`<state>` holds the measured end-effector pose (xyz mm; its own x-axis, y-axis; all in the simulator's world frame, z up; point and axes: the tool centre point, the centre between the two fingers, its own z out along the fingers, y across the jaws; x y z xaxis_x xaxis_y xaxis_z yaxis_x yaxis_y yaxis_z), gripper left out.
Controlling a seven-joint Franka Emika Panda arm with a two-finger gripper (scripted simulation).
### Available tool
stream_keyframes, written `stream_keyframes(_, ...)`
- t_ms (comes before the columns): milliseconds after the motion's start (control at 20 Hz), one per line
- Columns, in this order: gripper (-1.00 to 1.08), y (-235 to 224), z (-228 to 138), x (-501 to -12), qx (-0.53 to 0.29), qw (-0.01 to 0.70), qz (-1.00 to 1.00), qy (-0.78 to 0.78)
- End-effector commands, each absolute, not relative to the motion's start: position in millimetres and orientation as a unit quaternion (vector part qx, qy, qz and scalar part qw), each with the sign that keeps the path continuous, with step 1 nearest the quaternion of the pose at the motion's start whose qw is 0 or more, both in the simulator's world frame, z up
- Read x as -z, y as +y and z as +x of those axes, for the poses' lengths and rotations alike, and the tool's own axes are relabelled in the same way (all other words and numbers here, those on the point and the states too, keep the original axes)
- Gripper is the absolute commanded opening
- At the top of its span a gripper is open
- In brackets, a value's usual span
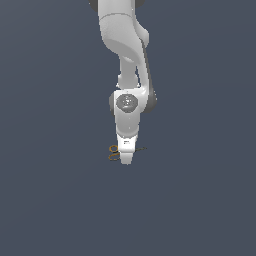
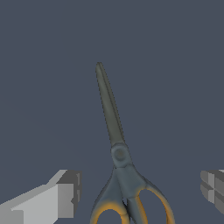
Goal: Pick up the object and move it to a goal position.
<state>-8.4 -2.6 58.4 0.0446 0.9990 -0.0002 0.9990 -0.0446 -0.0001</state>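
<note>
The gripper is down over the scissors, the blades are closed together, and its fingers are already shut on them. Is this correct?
Not quite. The gripper is down over the scissors and the blades are closed together, but the fingers are not shut on them. The wrist view shows them spread wide, one on each side of the scissors, with open floor between each finger and the handles.

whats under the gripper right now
The scissors lie flat on the floor between the open fingers. The exterior view hides their middle behind the gripper.
</note>
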Motion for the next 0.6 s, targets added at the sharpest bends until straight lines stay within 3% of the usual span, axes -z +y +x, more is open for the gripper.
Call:
stream_keyframes(0,1.00,-2.6,-8.5,-58.0,0.000,0.000,0.720,0.694)
stream_keyframes(550,1.00,-2.4,-9.6,-26.4,0.000,0.000,0.720,0.694)
